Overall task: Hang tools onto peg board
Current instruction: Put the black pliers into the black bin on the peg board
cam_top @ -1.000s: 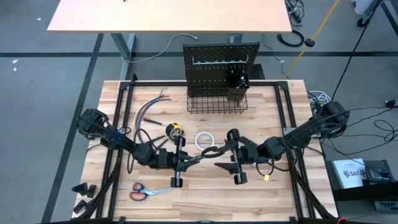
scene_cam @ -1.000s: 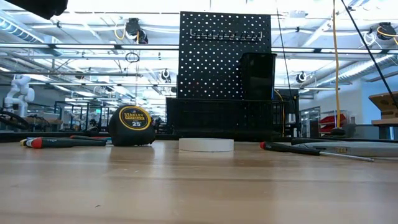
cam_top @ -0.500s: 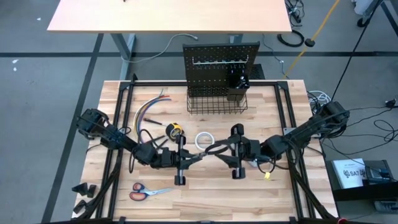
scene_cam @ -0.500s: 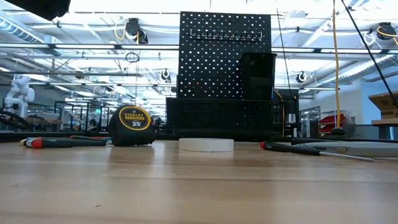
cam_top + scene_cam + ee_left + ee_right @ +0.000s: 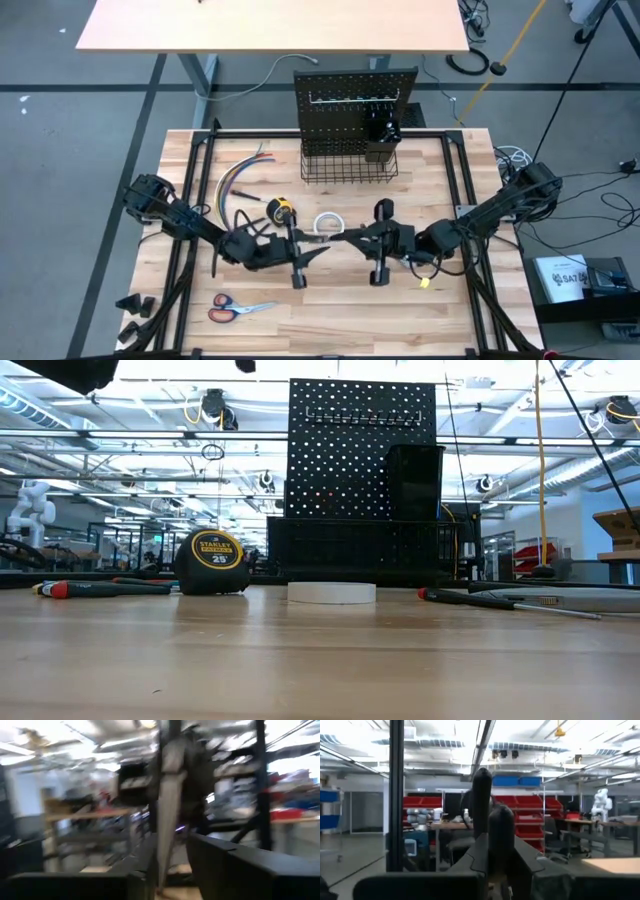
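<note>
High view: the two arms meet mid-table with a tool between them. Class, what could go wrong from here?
1. The dark-handled tool hangs above the table between the left gripper and the right gripper; a mistimed release could drop it.
2. A fall might knock the white tape roll close by.

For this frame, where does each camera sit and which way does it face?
High: above the table, looking straight down; both arms show, left hand and right hand close together mid-table.
Low: at tabletop height, looking level at the peg board; only dark bits show at the top edge.
Left wrist: on the left arm, facing the blurred room; its own hand shows below.
Right wrist: on the right arm, facing red bins; its own hand shows below.
Shared: high and low both show the tape measure and the peg board.
</note>
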### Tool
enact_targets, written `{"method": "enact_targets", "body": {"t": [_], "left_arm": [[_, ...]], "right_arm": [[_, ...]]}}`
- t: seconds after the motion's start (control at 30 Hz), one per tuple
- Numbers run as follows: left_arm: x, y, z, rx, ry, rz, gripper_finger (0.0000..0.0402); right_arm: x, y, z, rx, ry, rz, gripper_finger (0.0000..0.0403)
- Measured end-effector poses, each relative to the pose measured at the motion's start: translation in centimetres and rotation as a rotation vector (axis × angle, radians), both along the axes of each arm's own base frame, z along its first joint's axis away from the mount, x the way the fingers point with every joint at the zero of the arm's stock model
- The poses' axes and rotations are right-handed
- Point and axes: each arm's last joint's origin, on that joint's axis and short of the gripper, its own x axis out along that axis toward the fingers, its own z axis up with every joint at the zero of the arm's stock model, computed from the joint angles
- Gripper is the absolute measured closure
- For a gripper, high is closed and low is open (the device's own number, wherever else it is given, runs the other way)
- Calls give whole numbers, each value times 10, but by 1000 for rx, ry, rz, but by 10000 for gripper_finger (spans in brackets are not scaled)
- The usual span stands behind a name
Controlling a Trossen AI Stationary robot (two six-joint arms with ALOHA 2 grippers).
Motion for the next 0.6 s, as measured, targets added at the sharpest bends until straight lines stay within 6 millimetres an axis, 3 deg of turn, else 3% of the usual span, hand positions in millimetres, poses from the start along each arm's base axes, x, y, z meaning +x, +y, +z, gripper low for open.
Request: {"method": "enact_targets", "body": {"t": [0.13,0.3,0.6], "left_arm": [[-2,-1,-2,-13,61,99,257],[-12,0,7,-14,178,160,244],[-24,5,18,-75,246,179,242]], "right_arm": [[-15,-1,15,0,0,-141,371],[-41,-14,38,-10,96,-378,371],[-58,-71,53,30,235,-674,371]]}}
